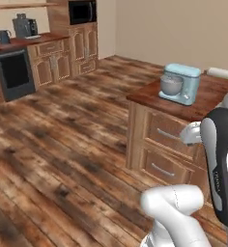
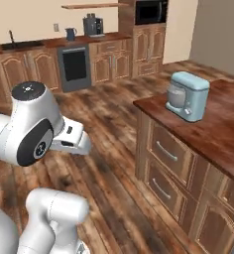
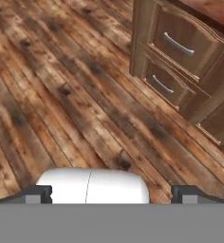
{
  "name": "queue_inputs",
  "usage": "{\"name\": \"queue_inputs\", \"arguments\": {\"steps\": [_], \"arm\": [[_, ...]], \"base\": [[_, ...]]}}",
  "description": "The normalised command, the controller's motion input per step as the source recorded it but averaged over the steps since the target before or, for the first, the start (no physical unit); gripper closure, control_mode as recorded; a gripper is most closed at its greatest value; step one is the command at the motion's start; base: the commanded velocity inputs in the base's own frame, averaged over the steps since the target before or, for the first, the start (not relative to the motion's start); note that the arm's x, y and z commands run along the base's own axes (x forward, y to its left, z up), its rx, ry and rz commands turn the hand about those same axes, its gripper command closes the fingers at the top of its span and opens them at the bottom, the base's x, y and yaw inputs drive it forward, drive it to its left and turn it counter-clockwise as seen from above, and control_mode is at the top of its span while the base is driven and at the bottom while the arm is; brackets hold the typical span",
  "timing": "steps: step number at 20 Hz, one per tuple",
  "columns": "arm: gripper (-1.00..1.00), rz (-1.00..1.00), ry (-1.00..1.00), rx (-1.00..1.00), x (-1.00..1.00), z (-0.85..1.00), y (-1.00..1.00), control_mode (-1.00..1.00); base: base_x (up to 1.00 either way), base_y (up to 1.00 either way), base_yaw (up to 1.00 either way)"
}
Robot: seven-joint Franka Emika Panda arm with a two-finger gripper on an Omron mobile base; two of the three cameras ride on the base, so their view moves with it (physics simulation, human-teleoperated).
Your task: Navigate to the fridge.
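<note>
A: Which step is this?

B: The drive itself, I'd say, and not near its end. No fridge is in front of the base. What lies ahead is the island [image 2: 208, 129] with a blue mixer [image 2: 188, 95] on its tabletop, and open wood floor [image 1: 63, 144] beyond it.

A: And past the floor?

B: Far from the island, along the wall, stand a dark dishwasher [image 2: 74, 67], a kettle [image 2: 70, 33], a coffee machine [image 2: 92, 25] and a microwave [image 2: 151, 11] set high in the cabinets. None of them is the fridge.

A: The pincer?

B: The pincer [image 3: 111, 194] hangs over the floor just off the island's drawers [image 3: 178, 61], tips set wide apart, nothing between them.

A: So the next move?

B: My guess is that the base must turn until the tall grey doors come into sight, then roll there, keeping clear of the island's corner.
</note>
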Motion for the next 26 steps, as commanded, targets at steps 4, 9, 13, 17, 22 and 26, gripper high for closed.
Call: {"name": "queue_inputs", "arguments": {"steps": [4, 9, 13, 17, 22, 26], "arm": [[-1.00, 0.00, 0.00, 0.00, 0.00, 0.00, 0.00, 1.00], [-1.00, 0.00, 0.00, 0.00, 0.00, 0.00, 0.00, 1.00], [-1.00, 0.00, 0.00, 0.00, 0.00, 0.00, 0.00, 1.00], [-1.00, 0.00, 0.00, 0.00, 0.00, 0.00, 0.00, 1.00], [-1.00, 0.00, 0.00, 0.00, 0.00, 0.00, 0.00, 1.00], [-1.00, 0.00, 0.00, 0.00, 0.00, 0.00, 0.00, 1.00]], "base": [[0.00, 0.00, -1.00], [0.00, 0.00, -1.00], [0.00, 0.00, -1.00], [0.00, 0.00, -1.00], [0.00, 0.00, -1.00], [0.00, 0.00, -1.00]]}}
